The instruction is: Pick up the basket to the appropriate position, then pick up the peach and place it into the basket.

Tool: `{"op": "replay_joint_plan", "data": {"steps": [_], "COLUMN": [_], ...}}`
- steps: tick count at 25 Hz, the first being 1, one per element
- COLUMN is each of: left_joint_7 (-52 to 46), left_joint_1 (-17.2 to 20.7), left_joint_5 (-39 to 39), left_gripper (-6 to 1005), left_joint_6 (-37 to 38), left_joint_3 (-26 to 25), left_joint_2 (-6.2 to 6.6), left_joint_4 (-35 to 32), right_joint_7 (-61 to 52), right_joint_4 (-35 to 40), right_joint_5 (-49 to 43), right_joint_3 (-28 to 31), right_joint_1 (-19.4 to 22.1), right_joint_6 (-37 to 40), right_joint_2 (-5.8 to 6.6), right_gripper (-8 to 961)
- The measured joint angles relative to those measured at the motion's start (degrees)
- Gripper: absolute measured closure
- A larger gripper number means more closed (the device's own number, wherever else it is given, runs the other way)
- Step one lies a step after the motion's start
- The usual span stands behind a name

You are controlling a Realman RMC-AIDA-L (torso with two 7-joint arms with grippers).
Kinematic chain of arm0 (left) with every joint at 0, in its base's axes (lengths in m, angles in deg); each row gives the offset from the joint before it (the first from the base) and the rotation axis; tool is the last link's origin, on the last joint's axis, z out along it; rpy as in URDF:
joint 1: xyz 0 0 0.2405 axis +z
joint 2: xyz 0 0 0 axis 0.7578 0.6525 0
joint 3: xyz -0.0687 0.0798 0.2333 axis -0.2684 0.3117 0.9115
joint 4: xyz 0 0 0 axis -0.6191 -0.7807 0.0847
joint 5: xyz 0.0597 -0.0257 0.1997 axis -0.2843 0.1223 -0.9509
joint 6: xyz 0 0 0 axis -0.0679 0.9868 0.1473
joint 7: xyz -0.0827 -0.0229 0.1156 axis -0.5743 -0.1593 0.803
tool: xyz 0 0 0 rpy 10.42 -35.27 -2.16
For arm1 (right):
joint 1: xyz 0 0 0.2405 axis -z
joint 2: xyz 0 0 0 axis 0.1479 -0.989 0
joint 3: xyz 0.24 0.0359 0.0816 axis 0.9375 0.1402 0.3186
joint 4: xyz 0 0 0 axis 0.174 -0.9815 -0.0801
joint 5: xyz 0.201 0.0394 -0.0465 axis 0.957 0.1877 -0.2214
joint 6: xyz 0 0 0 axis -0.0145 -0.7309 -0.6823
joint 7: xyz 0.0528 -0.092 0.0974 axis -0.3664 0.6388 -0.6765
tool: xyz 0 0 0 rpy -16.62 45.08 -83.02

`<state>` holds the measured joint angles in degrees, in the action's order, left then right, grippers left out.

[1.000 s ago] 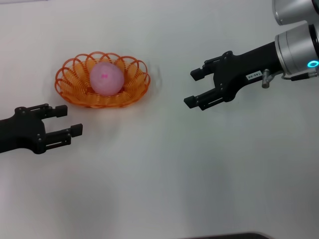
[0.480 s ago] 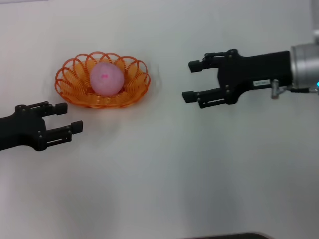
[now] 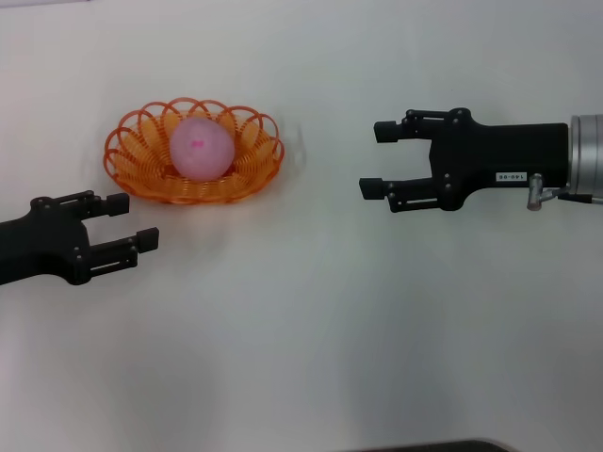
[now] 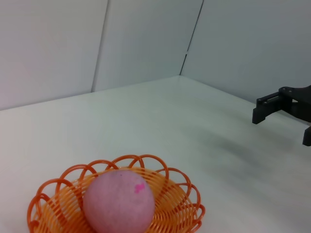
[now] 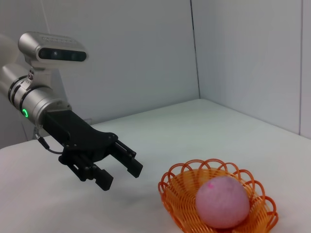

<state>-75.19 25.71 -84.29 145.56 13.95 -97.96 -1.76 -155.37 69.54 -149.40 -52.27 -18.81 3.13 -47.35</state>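
Observation:
The pale-pink peach (image 3: 200, 148) lies inside the orange looped basket (image 3: 256, 155), which rests on the white table at the left of the head view. Both wrist views show the peach (image 4: 119, 200) (image 5: 222, 202) sitting in the basket (image 4: 182, 199) (image 5: 174, 189). My left gripper (image 3: 125, 223) is open and empty, low beside the basket's near-left side. My right gripper (image 3: 378, 159) is open and empty, well off to the basket's right. The left wrist view catches the right gripper (image 4: 282, 119) far off; the right wrist view shows the left gripper (image 5: 119, 166).
The white table (image 3: 301, 330) spreads around the basket with nothing else on it. Grey walls (image 4: 146, 43) stand behind. A dark edge (image 3: 424, 446) shows at the bottom of the head view.
My right gripper has drawn back to the right, away from the basket, and levelled out. The left gripper, basket and peach have stayed put.

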Motion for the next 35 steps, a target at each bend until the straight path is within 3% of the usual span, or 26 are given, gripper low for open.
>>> {"op": "replay_joint_plan", "data": {"steps": [35], "left_joint_7": [-0.1], "left_joint_1": [0.4], "left_joint_5": [0.7], "left_gripper": [308], "left_joint_6": [0.0], "left_joint_3": [0.0], "left_joint_2": [-0.27], "left_joint_4": [0.1], "right_joint_7": [-0.4], "right_joint_4": [-0.1], "right_joint_5": [-0.2], "right_joint_3": [-0.5], "right_joint_1": [-1.1], "right_joint_6": [-1.9], "right_joint_2": [-0.41], "right_gripper": [115]}}
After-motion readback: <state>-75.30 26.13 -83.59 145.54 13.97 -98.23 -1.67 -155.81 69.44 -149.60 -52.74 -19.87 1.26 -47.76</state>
